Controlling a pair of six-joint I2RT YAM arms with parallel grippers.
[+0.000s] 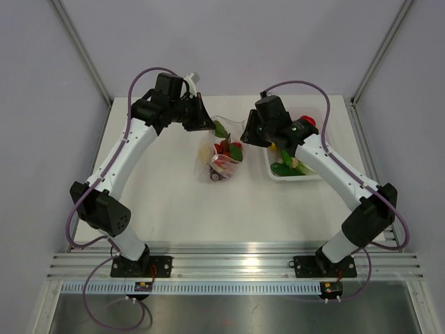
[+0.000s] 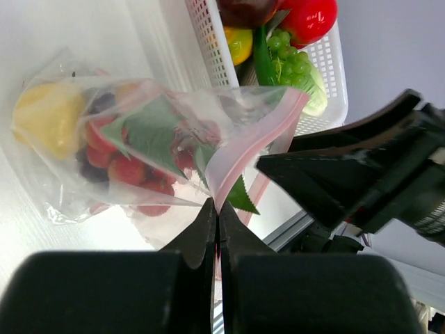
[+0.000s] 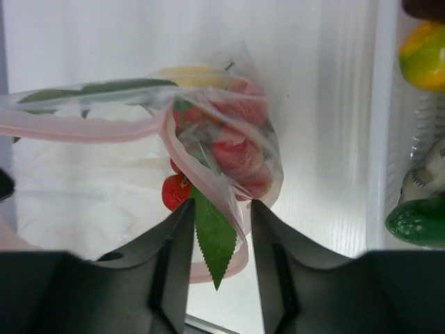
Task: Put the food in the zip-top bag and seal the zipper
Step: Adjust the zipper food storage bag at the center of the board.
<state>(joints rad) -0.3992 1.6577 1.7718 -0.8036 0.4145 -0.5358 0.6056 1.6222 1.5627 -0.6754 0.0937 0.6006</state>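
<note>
The clear zip-top bag (image 1: 219,158) lies mid-table, its mouth lifted toward the far side. It holds a yellow lemon (image 2: 42,115), red fruit (image 2: 125,167) and a green leaf (image 2: 153,132). My left gripper (image 2: 217,209) is shut on the pink zipper strip (image 2: 257,139) at the bag's mouth, and it shows in the top view (image 1: 203,120). My right gripper (image 3: 217,209) is open, its jaws on either side of the bag's mouth edge. A green leaf (image 3: 215,236) and a small red fruit (image 3: 176,191) stick out there. The zipper (image 3: 83,129) gapes open.
A white mesh basket (image 1: 272,174) stands to the right of the bag. It holds a red tomato (image 2: 309,17), green grapes (image 2: 292,62), a yellow-green fruit (image 3: 424,45) and a green vegetable (image 3: 417,223). My two grippers are close together over the bag's mouth.
</note>
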